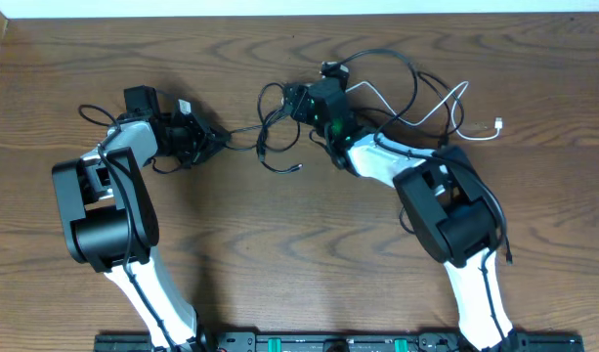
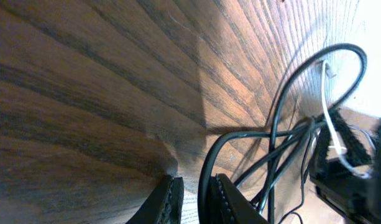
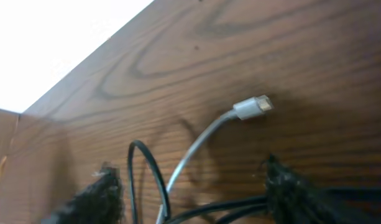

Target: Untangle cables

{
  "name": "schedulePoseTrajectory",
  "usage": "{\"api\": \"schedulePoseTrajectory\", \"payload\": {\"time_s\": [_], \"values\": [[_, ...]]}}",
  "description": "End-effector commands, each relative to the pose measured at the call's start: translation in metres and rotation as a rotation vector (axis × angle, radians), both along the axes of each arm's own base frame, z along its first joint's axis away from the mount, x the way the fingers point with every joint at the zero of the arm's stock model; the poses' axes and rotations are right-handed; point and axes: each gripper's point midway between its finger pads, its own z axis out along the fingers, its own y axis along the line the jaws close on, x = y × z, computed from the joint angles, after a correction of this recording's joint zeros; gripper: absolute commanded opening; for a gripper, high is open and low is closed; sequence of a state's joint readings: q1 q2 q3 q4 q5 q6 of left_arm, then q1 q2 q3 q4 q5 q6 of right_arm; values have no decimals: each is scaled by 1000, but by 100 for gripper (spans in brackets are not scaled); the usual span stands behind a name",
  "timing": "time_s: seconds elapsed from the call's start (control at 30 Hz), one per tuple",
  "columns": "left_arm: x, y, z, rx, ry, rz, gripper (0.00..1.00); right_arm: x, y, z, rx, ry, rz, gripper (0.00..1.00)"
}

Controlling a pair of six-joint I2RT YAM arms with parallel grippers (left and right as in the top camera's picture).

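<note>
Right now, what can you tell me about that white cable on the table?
The white cable is thin, flexible and plastic-looking, and ends in a small silver-tipped plug lying flat on the wooden table. It lies in loose curves on the right arm's side, crossing the black cables in the tangle. One stretch runs between the open fingers of the right gripper; whether they touch it is unclear.
</note>
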State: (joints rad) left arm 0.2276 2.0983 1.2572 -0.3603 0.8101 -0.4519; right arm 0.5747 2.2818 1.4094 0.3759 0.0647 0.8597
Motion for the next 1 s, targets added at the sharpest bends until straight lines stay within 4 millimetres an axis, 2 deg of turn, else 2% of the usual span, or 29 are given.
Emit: {"api": "schedulePoseTrajectory", "payload": {"time_s": [0.0, 0.07, 0.23, 0.43, 0.67, 0.83, 0.97], "values": [[-2, 1, -7, 0, 21, 6, 21, -1, 2, -5, -37, -22, 21, 55], [-2, 1, -7, 0, 21, 6, 22, 0, 5, 1, -47, -53, 40, 43], [-2, 1, -7, 0, 21, 6, 22, -1, 12, 12, -11, -69, 79, 1], [-2, 1, -7, 1, 21, 6, 22, -4, 32, 68, 136, -170, 233, 1], [-2, 1, -7, 0, 21, 6, 22, -16, 27, 161, 248, -282, 361, 1], [-2, 1, -7, 0, 22, 6, 22, -30, 5, 228, 299, -367, 442, 1], [-2, 1, -7, 0, 21, 6, 22, -28, -31, 251, 268, -358, 397, 1]]}}
